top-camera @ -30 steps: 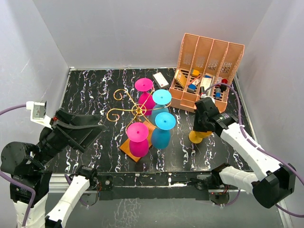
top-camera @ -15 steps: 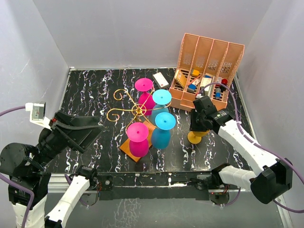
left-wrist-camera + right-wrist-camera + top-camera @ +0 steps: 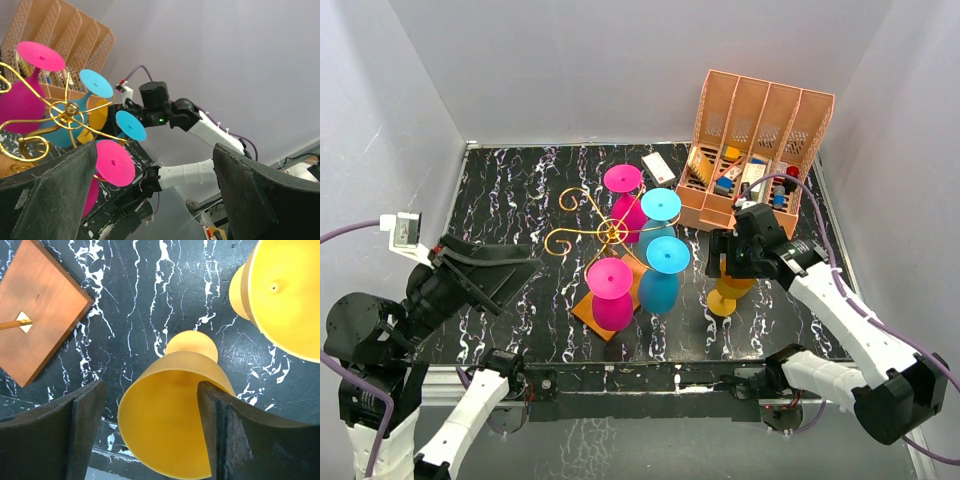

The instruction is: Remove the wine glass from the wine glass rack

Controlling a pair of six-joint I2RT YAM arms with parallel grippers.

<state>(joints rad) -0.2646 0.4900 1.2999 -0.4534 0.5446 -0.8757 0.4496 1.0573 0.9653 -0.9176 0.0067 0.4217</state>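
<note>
The gold wire wine glass rack (image 3: 610, 232) stands on its orange base (image 3: 588, 308) mid-table, with two pink wine glasses (image 3: 610, 278) and two blue ones (image 3: 668, 254) hanging upside down from its arms. To its right a yellow wine glass (image 3: 725, 297) stands upright on the table. My right gripper (image 3: 728, 262) is open around its bowl (image 3: 170, 425), with a clear gap on the left side and the right finger (image 3: 225, 430) against the rim. My left gripper (image 3: 510, 280) hangs open at the near left, empty, facing the rack (image 3: 67, 117).
A salmon-pink slotted organiser (image 3: 760, 130) holding small items stands at the back right, close behind my right arm. A white card (image 3: 658, 165) lies behind the rack. A second yellow glass piece (image 3: 285, 295) shows beside the standing one. The rack base corner (image 3: 45, 305) lies left of it.
My right gripper has opened from shut on the yellow glass, which now stands free on the table slightly lower and to the left. The left arm barely moved.
</note>
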